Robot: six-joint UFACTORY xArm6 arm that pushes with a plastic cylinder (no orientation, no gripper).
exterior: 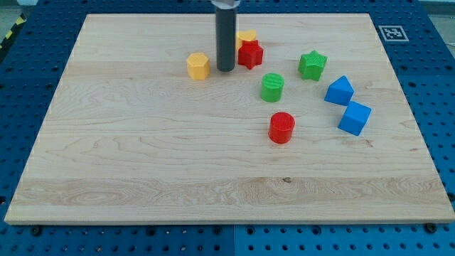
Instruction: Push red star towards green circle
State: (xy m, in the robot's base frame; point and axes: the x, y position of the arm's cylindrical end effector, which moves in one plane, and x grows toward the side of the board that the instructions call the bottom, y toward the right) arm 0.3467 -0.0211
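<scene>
The red star (250, 54) lies near the view's top, with a yellow block (247, 36) touching its upper side. The green circle (272, 87) stands below and to the right of the star, a short gap apart. My tip (226, 69) rests on the board just left of the red star, between it and the yellow hexagon (198, 65). The rod rises straight up out of the view's top.
A green star (312, 65) lies right of the green circle. Two blue blocks (339, 91) (355, 118) sit further right. A red circle (281, 127) stands below the green circle. A marker tag (392, 33) is at the top right corner.
</scene>
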